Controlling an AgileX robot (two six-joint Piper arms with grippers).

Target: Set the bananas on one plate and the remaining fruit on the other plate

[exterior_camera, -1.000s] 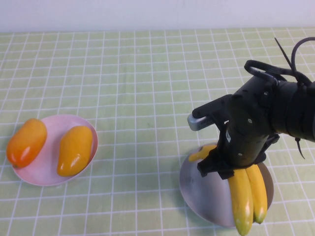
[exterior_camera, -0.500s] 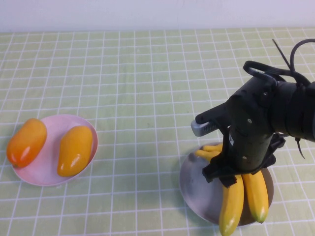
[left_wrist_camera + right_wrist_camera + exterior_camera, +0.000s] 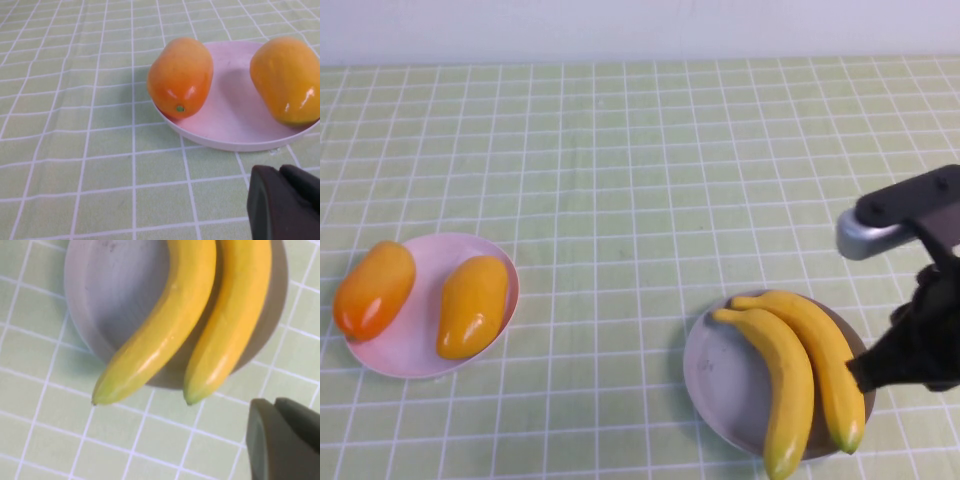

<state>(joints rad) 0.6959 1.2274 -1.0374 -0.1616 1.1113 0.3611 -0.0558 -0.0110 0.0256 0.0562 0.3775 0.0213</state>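
Note:
Two bananas (image 3: 800, 365) lie side by side on the grey-blue plate (image 3: 720, 370) at the front right; they also show in the right wrist view (image 3: 170, 315) on that plate (image 3: 110, 285). My right gripper (image 3: 895, 365) is just right of the plate, clear of the bananas, shut and empty (image 3: 276, 404). Two orange-yellow oval fruits, one reddish (image 3: 375, 288) and one yellower (image 3: 472, 305), lie on the pink plate (image 3: 415, 350) at the left. My left gripper (image 3: 279, 171) is shut and empty, hovering close to the pink plate (image 3: 235, 125); it is out of the high view.
A green checked cloth (image 3: 620, 180) covers the table, with a pale wall behind it. The right arm's silver wrist camera (image 3: 865, 235) sticks out over the cloth by the right edge.
My right arm has let go of the bananas and drawn back to the right off the grey-blue plate. The bananas now lie flat on the plate. The pink plate and its fruit have not moved.

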